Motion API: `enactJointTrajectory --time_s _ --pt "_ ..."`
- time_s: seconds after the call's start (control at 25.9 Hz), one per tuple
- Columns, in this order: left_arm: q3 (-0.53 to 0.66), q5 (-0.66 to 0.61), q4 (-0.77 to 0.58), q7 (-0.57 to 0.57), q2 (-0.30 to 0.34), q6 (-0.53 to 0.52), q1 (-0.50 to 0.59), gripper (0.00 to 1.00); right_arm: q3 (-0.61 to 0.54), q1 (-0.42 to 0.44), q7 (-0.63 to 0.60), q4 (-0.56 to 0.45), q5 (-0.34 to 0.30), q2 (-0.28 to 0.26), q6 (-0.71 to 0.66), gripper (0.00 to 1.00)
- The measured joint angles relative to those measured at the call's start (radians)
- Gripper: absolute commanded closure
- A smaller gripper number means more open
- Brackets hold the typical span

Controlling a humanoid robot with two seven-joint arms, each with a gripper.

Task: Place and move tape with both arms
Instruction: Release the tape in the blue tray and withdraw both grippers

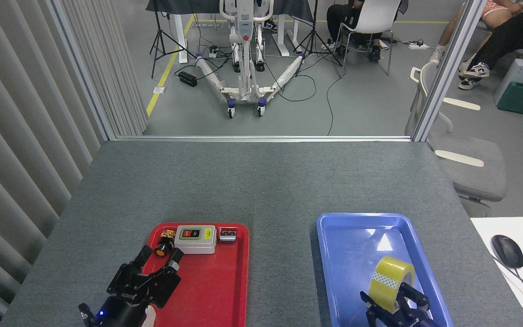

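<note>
The yellow tape is held on edge over the right half of the blue tray. My right gripper rises from the bottom edge and is shut on the roll's lower part, black fingers on both sides of it. Whether the roll touches the tray floor I cannot tell. My left gripper is at the lower left, over the left edge of the red tray. Its black fingers are spread and hold nothing.
The red tray carries a grey switch box, a small orange-tipped part and a small black part along its far edge. A white desk with a mouse and keyboard borders the table at the right. Grey table surface lies beyond both trays.
</note>
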Motion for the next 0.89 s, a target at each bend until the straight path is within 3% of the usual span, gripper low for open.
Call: enactJointTrajectory --time_s 0.12,0.23,0.27,0.31,0.35,0.39,0.54,0.89 --pt "-0.010 -0.026 -0.011 0.020 0.006 0.140 0.001 0.00 0.001 -0.044 0.168 0.008 -0.003 -0.009 0.113 1.00" --pt "-0.013 -0.068 -0.005 0.057 0.022 0.192 -0.010 0.00 0.021 -0.097 0.282 0.049 -0.005 -0.012 0.223 0.98" --pt "-0.014 -0.100 -0.004 0.068 0.024 0.199 -0.013 0.00 0.036 -0.116 0.312 0.071 -0.006 -0.012 0.254 0.86" --pt "-0.014 -0.136 -0.002 0.077 0.024 0.208 -0.014 0.00 0.052 -0.136 0.329 0.091 -0.006 -0.013 0.276 0.67" --pt "-0.015 -0.178 0.000 0.081 0.024 0.215 -0.015 0.00 0.068 -0.155 0.343 0.113 -0.006 -0.014 0.298 0.37" --pt "-0.015 -0.219 0.002 0.087 0.021 0.221 -0.016 0.00 0.078 -0.169 0.354 0.130 -0.005 -0.015 0.316 0.00" --pt "-0.018 -0.318 0.014 0.100 0.011 0.240 -0.017 0.00 0.100 -0.196 0.365 0.170 -0.007 -0.016 0.346 0.00" --pt "-0.019 -0.341 0.033 0.106 0.002 0.246 -0.017 0.00 0.089 -0.179 0.322 0.163 -0.009 -0.004 0.350 0.00"
